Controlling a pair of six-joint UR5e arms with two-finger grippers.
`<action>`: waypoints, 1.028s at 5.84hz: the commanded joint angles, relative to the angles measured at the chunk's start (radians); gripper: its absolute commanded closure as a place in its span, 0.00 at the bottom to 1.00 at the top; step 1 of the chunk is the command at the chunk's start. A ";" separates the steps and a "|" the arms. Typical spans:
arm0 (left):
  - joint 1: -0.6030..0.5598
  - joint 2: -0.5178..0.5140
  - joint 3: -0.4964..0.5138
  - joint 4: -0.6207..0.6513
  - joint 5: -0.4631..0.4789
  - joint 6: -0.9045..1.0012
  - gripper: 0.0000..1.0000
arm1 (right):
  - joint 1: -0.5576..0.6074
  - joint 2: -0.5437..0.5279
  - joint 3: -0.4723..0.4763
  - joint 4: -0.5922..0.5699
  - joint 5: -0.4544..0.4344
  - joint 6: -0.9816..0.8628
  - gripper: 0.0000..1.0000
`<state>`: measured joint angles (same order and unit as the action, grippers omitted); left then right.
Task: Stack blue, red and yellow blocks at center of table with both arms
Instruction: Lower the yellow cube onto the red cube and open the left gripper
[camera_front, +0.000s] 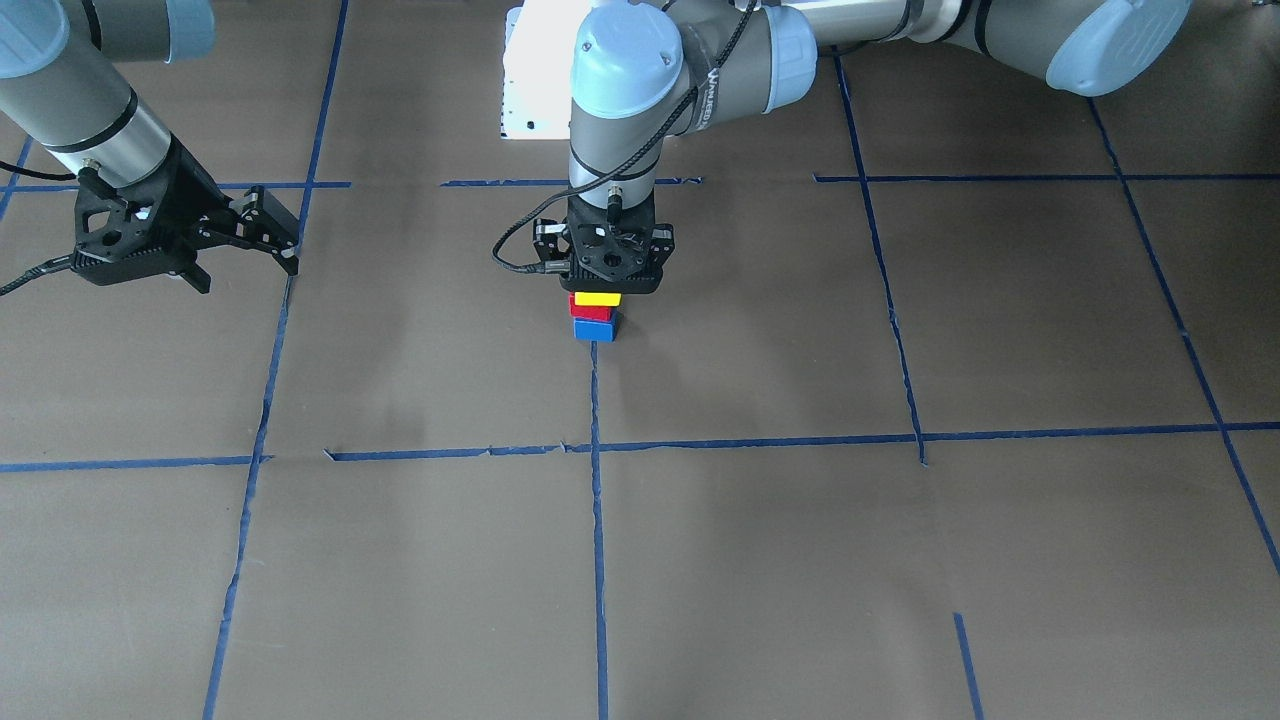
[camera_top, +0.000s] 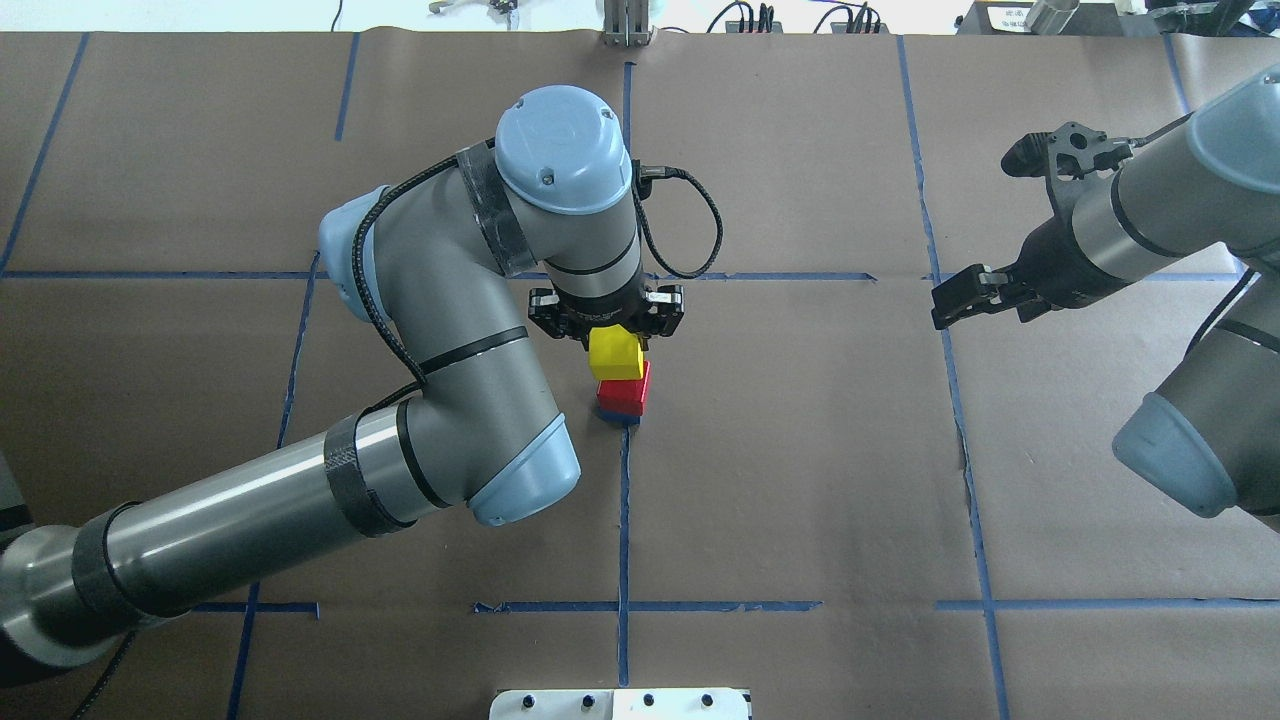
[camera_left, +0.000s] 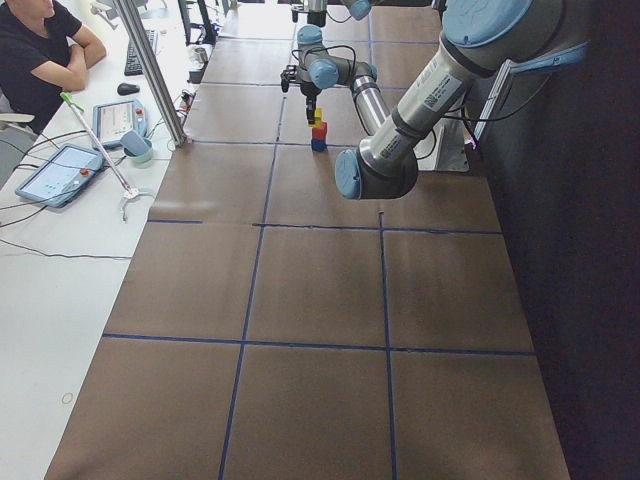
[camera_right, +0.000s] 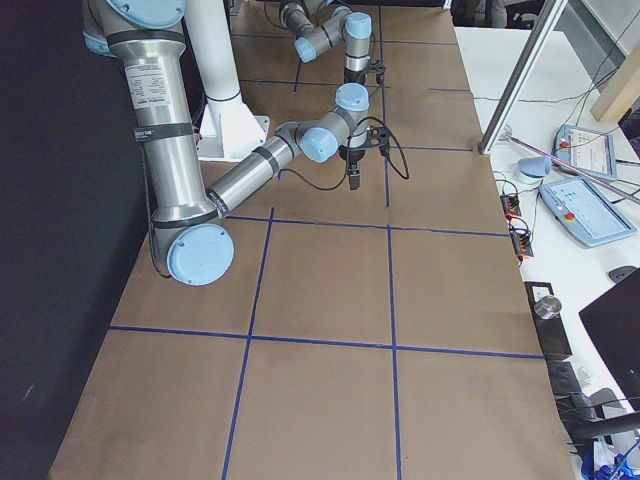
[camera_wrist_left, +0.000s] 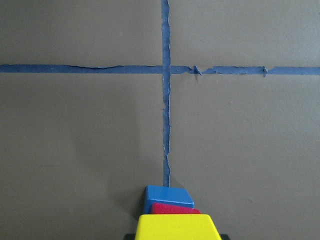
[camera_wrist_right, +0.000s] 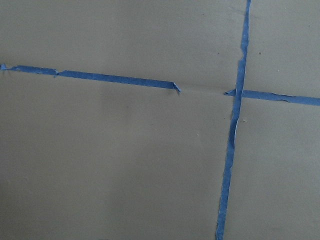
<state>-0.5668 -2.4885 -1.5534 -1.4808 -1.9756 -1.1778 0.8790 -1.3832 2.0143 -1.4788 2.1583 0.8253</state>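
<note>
Left gripper (camera_front: 604, 287) is sitting over yellow block (camera_front: 597, 298), topping red block (camera_front: 588, 312) and blue block (camera_front: 594, 329) at centre; it's grasping the yellow block. It's needing square alignment and a straight lowering. Right gripper (camera_top: 985, 235) is hanging splayed at two o'clock.

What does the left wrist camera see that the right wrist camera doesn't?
Only the left wrist view shows the stack: yellow block on top, red block under it, blue block at the bottom. Only the right wrist view shows a tape line with a wide gap before the crossing. Both show the brown table cover and crossing blue tape.
</note>
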 joint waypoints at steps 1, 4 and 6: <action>0.011 0.000 -0.002 0.007 0.001 -0.002 1.00 | 0.000 0.000 0.000 0.000 -0.002 0.000 0.00; 0.027 0.000 -0.002 0.013 0.018 -0.002 0.98 | 0.000 0.000 -0.003 0.000 -0.002 0.000 0.00; 0.034 -0.007 -0.004 0.013 0.038 -0.002 0.94 | 0.000 0.000 -0.008 0.000 0.000 -0.002 0.00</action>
<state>-0.5359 -2.4919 -1.5565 -1.4681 -1.9466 -1.1797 0.8790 -1.3837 2.0083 -1.4787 2.1579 0.8249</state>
